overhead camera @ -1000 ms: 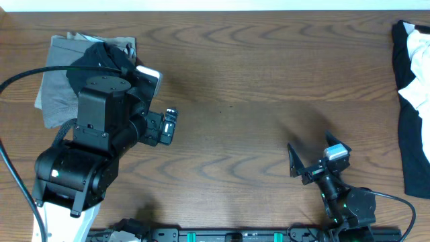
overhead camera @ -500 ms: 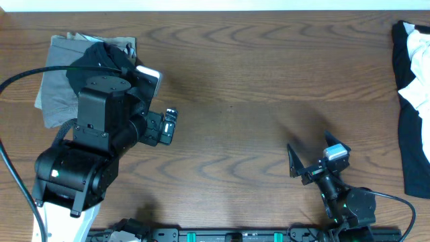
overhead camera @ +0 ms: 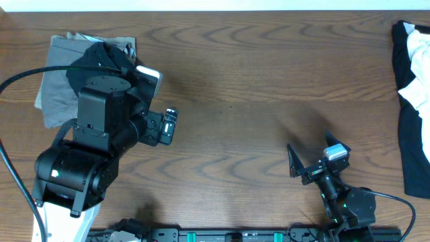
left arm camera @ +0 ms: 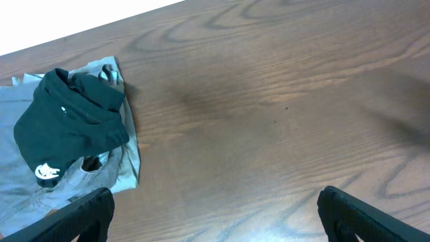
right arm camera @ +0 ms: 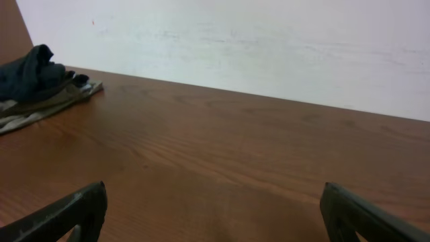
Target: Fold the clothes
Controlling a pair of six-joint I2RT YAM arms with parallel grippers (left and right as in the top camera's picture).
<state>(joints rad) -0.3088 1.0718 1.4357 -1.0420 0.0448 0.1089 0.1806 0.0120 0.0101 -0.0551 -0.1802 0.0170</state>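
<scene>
Nothing has moved: left gripper point(left arm camera: 215, 225) and right gripper point(right arm camera: 215, 218) gape empty; T-shirt point(left arm camera: 67, 128) lies on shorts point(left arm camera: 17, 178), beyond left fingers point(left arm camera: 84, 214).

Two clothes piles point(overhead camera: 60, 74) point(overhead camera: 410, 128) (far apart), two hands point(overhead camera: 169, 126) point(overhead camera: 313, 160).

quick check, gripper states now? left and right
Left gripper: open, jaws wide apart, holding nothing.
Right gripper: open, jaws wide apart, holding nothing.
</scene>
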